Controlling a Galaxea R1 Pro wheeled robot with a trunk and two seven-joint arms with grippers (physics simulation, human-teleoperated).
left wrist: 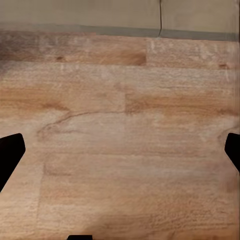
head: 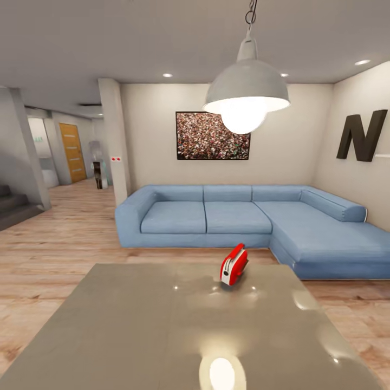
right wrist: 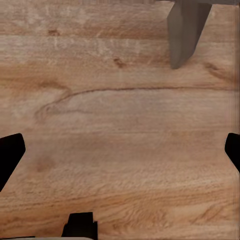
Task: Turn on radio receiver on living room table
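Observation:
The radio receiver (head: 233, 265), a small glossy red box with white trim, stands on edge on the far right part of the table (head: 135, 330), a low glossy grey-taupe top. In the left wrist view my left gripper (left wrist: 120, 150) hangs open over wood plank floor, its dark fingertips (left wrist: 10, 152) far apart. My right gripper (right wrist: 120, 150) is likewise open above the floor, with nothing between its fingertips (right wrist: 10, 152). The radio's dial is not visible from here.
Behind the table stands a blue L-shaped sofa (head: 244, 216) under a framed crowd picture (head: 213, 135). A grey pendant lamp (head: 246, 92) hangs over the table. A grey table leg (right wrist: 186, 30) rises from the floor. A hallway with stairs (head: 13, 206) opens at left.

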